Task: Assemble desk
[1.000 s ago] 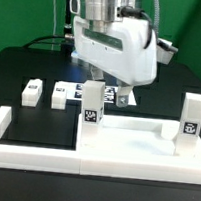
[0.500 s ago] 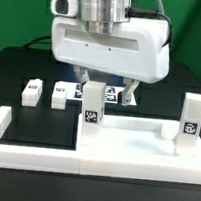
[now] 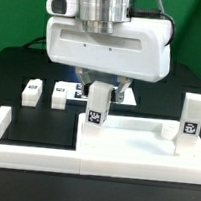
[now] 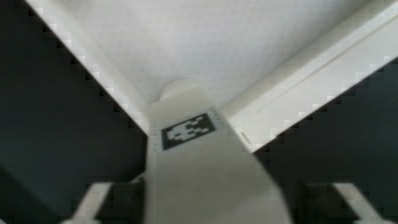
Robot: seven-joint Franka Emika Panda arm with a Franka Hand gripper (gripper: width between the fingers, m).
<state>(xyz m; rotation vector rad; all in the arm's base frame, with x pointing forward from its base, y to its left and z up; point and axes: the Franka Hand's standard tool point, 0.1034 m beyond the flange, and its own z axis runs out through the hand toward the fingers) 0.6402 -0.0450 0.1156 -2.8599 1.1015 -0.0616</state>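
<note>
On the black table (image 3: 10,79), the gripper (image 3: 102,93) hangs spread around the centre-frame upright leg (image 3: 93,116); centre it squarely before pinching, lest the leg tip.

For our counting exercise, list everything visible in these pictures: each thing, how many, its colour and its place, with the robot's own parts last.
wide flat white plastic tabletop: one, white, on the table, front.
short rectangular white block legs with square tags: four, white; two upright at the tabletop's ends, two loose at the exterior view's left.
long low bars: white, along the front and the exterior view's left.
table: one, black.
tool: one, white body, open, fingers straddling one upright leg.
</note>
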